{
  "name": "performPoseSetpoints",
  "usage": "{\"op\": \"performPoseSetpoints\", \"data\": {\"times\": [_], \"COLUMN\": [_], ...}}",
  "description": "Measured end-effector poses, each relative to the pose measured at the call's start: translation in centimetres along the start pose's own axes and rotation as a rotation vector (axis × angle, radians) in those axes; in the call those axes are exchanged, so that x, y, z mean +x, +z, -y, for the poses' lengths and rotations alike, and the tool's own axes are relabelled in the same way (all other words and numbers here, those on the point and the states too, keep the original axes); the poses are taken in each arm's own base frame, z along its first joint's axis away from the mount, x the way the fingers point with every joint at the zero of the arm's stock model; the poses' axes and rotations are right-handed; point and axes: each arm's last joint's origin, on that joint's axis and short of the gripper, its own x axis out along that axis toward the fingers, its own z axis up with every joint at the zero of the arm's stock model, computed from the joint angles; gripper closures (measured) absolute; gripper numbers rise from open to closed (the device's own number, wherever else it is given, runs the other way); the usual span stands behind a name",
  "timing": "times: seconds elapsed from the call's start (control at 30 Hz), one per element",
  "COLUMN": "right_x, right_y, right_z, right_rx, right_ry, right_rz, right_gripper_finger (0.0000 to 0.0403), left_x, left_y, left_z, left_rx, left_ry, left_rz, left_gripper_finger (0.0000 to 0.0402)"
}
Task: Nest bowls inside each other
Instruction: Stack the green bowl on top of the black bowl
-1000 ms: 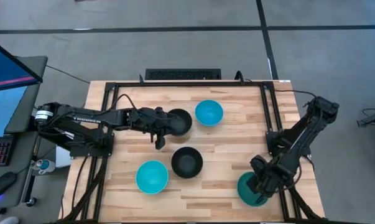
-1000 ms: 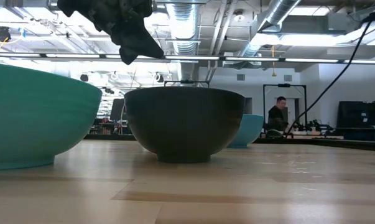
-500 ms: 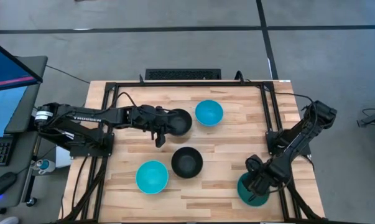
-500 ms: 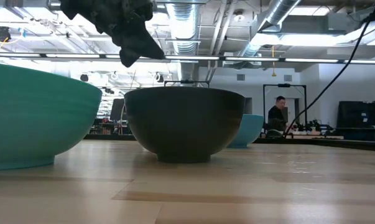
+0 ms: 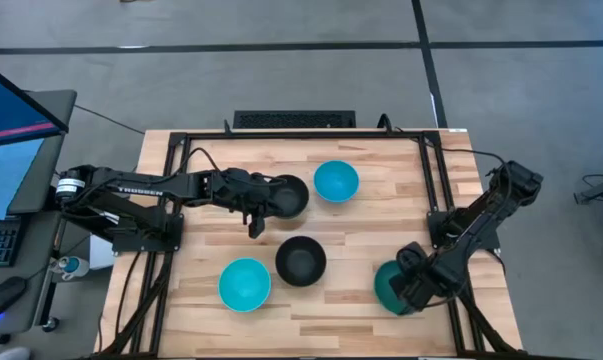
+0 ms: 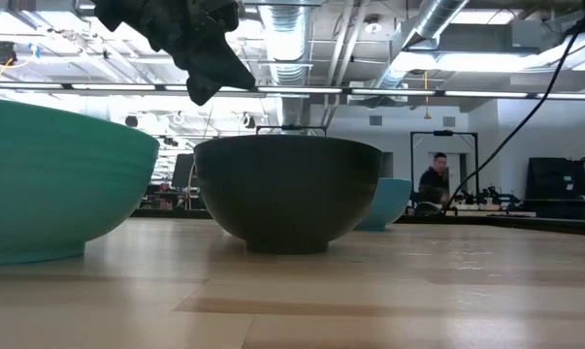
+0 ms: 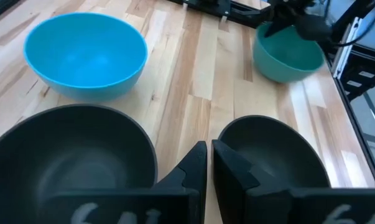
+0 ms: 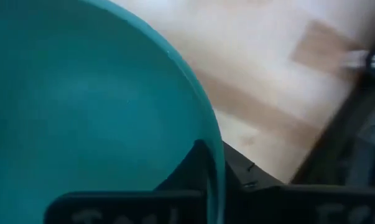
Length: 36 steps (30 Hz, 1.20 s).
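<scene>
Several bowls are spread on the wooden table, none inside another. A black bowl (image 5: pixel 291 196) and a cyan bowl (image 5: pixel 336 181) stand at the far middle. Another black bowl (image 5: pixel 301 260) and another cyan one (image 5: pixel 244 283) stand nearer. Each rests on its base. My left gripper (image 5: pixel 269 212) hovers shut above the table, just beside the far black bowl (image 7: pixel 69 155), and touches nothing. At the near right, my right gripper (image 5: pixel 411 284) is shut on the teal bowl (image 5: pixel 385 288). My right gripper pinches the teal bowl's rim (image 8: pixel 207 134) on the bowl's right side. One finger (image 8: pixel 193 163) is inside the bowl and the other (image 8: pixel 240 177) is outside. The fingers point almost straight down. Whether the bowl is clear of the table does not show.
A black metal frame (image 5: pixel 433 200) borders the table top, and its right rail runs close to the right of the teal bowl. A dark keyboard lies at the far edge. A person (image 6: pixel 433 179) stands far off in the room behind.
My right gripper has moved a little toward the far edge. The teal bowl has gone with it, away from the near right corner. My left gripper has kept still.
</scene>
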Motion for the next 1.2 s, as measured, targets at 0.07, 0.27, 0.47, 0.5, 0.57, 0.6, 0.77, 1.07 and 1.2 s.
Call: {"op": "performPoseSetpoints", "data": {"times": [0.07,0.27,0.47,0.5,0.57,0.6,0.77,1.07,1.2], "right_x": [0.1,0.2,0.2,0.2,0.1,0.1,-1.3,-5.4,-8.0], "right_y": [0.2,0.1,0.3,0.4,0.7,0.9,2.3,7.3,10.1], "right_z": [0.4,0.4,-0.3,-0.3,-0.6,-0.7,-1.9,-3.8,-4.3], "right_rx": [0.031,0.123,0.136,0.139,0.133,0.123,0.066,-0.005,-0.007], "right_ry": [-0.044,-0.061,-0.005,0.001,0.014,0.024,0.086,0.164,0.208], "right_rz": [0.011,-0.026,-0.043,-0.044,-0.048,-0.051,-0.031,0.043,0.116], "right_gripper_finger": [0.0351,0.033,0.0329,0.0331,0.0342,0.0352,0.0393,0.0394,0.0381], "left_x": [0.0,0.0,0.0,0.0,0.0,0.0,0.0,-0.1,-1.5], "left_y": [0.0,0.0,0.0,0.0,0.0,0.0,-0.1,-0.4,-0.3], "left_z": [0.0,0.0,0.0,0.0,0.0,0.0,0.0,1.0,1.8], "left_rx": [0.0,0.0,0.011,0.011,0.012,0.012,0.011,0.084,0.13], "left_ry": [-0.006,-0.017,-0.017,-0.017,-0.017,-0.017,-0.015,-0.022,0.021], "left_rz": [-0.002,-0.005,-0.005,-0.005,-0.005,-0.005,-0.011,-0.026,0.002], "left_gripper_finger": [0.0388,0.0388,0.0388,0.0388,0.0388,0.0388,0.0388,0.0388,0.0388]}}
